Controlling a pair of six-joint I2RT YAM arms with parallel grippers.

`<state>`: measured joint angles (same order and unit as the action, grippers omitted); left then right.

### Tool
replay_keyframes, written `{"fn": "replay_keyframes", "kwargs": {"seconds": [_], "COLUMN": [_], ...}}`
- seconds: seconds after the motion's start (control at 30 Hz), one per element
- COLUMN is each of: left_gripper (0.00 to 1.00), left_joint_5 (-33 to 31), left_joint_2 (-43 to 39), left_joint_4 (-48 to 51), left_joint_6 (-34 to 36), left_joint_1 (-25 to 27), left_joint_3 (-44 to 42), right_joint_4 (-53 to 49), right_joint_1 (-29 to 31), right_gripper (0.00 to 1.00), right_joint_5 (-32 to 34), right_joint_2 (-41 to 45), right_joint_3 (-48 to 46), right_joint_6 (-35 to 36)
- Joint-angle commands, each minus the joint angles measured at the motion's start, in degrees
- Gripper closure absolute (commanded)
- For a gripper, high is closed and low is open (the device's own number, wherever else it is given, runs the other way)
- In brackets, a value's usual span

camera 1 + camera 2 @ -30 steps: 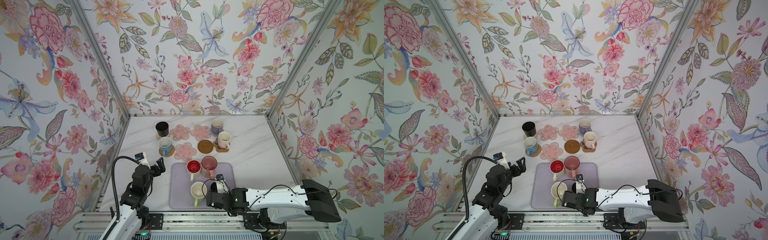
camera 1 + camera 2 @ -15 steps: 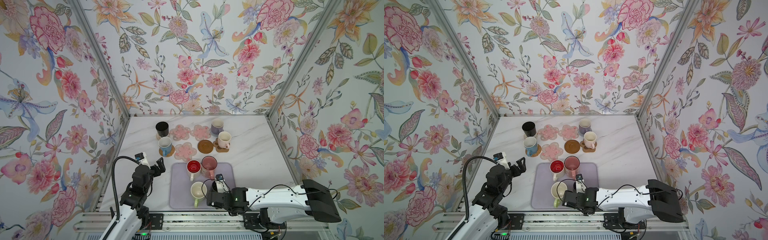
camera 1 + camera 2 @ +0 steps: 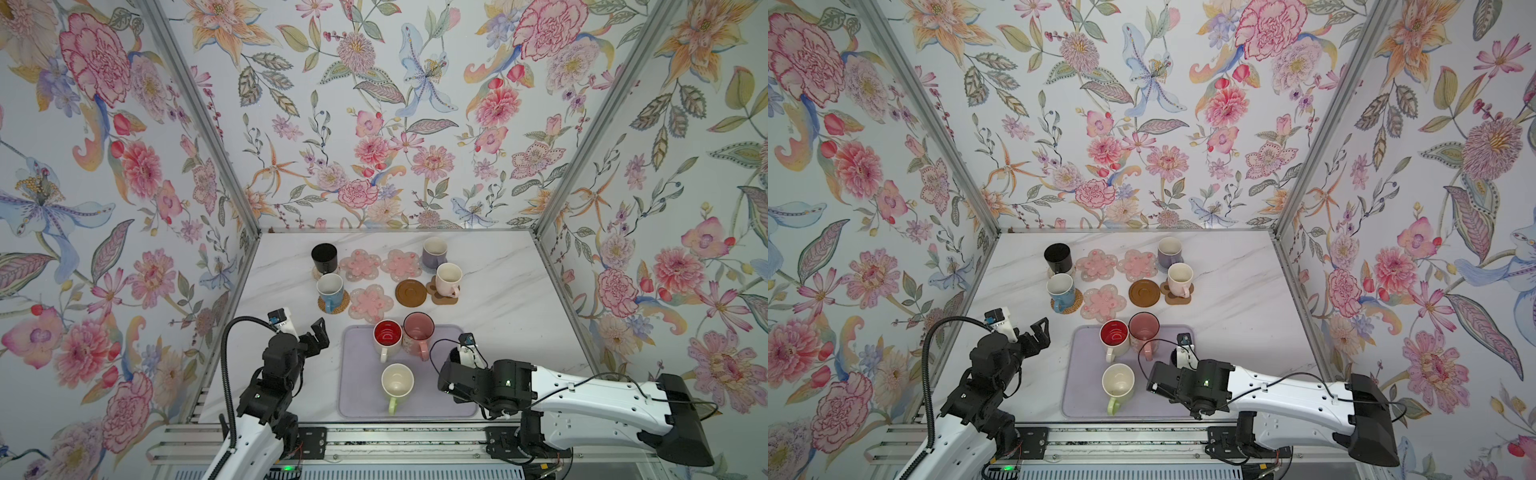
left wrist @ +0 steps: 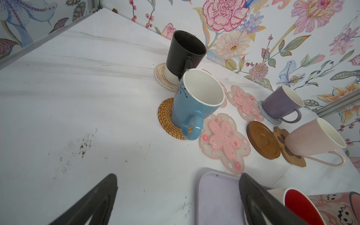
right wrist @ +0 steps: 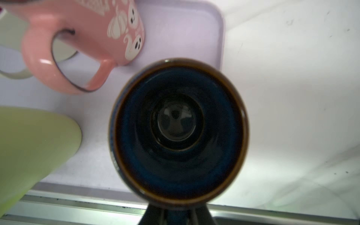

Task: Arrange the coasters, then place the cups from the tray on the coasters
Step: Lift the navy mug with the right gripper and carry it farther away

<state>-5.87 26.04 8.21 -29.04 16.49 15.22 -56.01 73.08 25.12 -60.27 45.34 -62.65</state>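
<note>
Tray (image 3: pixel 361 386) holds red-inside cup (image 3: pixel 387 335), pink cup (image 3: pixel 418 330), cream-green cup (image 3: pixel 397 380).

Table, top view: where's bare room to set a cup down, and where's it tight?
Bare marble left of the black cup and light blue cup, and right of the lavender cup and cream-pink cup. Three flower coasters and the brown disc stand empty. Tight: red-inside cup beside pink cup at the tray's far edge.

The left arm (image 3: pixel 270 386) sat folded, its left gripper (image 4: pixel 178 175) spread wide and empty. The right arm (image 3: pixel 590 401) lay stretched low, its right gripper (image 5: pixel 175 216) clamped on the small navy cup (image 5: pixel 178 128).
</note>
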Motion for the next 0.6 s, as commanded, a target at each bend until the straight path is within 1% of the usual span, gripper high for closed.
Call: {"fn": "replay_keyframes", "kwargs": {"seconds": [0.0,0.1,0.2,0.27,0.37,0.47,0.57], "left_gripper": [0.01,0.01,0.01,0.01,0.01,0.01,0.01], "left_joint_5": [-1.51,-1.76,-1.80,-1.78,-1.61,-1.43,-1.69], "left_joint_2": [-1.32,-1.71,-1.74,-1.70,-2.01,-2.54,-3.16], "left_joint_4": [1.74,1.92,1.99,2.08,2.17,2.73,3.64], "left_joint_6": [-0.58,-0.58,-0.58,-0.71,-1.11,-1.20,-1.08], "left_joint_1": [-0.41,-0.40,-0.41,-0.54,-0.43,-0.43,-0.47], "left_joint_3": [-0.55,-0.55,-0.55,-0.54,-0.55,-0.55,-0.55], "right_joint_4": [-3.30,-3.15,-1.18,1.37,7.09,11.48,13.23], "right_joint_1": [-5.23,-10.23,-15.24,-19.13,-23.99,-26.82,-29.71], "right_gripper": [1.00,1.00,1.00,1.00,1.00,1.00,1.00], "right_joint_5": [2.47,3.41,4.13,2.67,-1.77,-4.75,-7.17], "right_joint_2": [2.54,1.40,-2.19,-5.10,-10.12,-15.95,-23.22], "right_joint_3": [5.14,10.50,16.58,20.72,25.19,29.65,35.73], "right_joint_6": [7.95,14.84,22.76,28.02,34.63,39.65,43.51]}}
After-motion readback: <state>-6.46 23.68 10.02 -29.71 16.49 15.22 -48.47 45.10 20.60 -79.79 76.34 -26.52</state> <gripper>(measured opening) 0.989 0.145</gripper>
